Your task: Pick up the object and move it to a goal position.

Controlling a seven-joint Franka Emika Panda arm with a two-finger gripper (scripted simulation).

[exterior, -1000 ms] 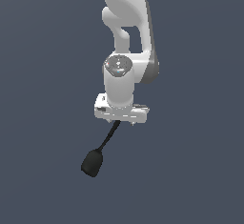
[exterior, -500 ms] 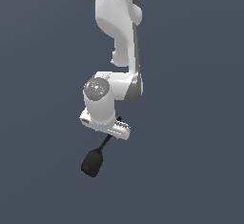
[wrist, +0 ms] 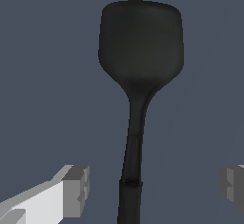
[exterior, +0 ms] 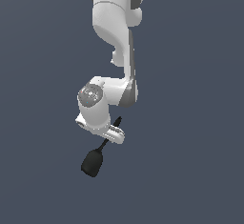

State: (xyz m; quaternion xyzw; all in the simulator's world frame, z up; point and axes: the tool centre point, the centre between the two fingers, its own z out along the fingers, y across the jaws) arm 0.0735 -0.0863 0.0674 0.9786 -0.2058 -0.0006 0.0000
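The object, a matte black spatula (exterior: 92, 162), lies with its rounded head toward the exterior view's lower left, and its thin handle runs up under my hand. In the wrist view the spatula (wrist: 139, 51) fills the middle, head far from me, handle passing between my fingers. My gripper (wrist: 155, 187) is open: one finger pad (wrist: 78, 189) and the other (wrist: 233, 182) stand wide apart, neither touching the handle. From outside, the gripper (exterior: 110, 133) sits over the handle's middle, and its fingertips are hidden by the hand.
A plain, uniform dark blue-grey surface surrounds the spatula in both views. The white arm (exterior: 114, 32) comes down from the top of the exterior view. Nothing else shows.
My hand has shifted toward the exterior view's left and lower, turning over the handle. The spatula has stayed where it was.
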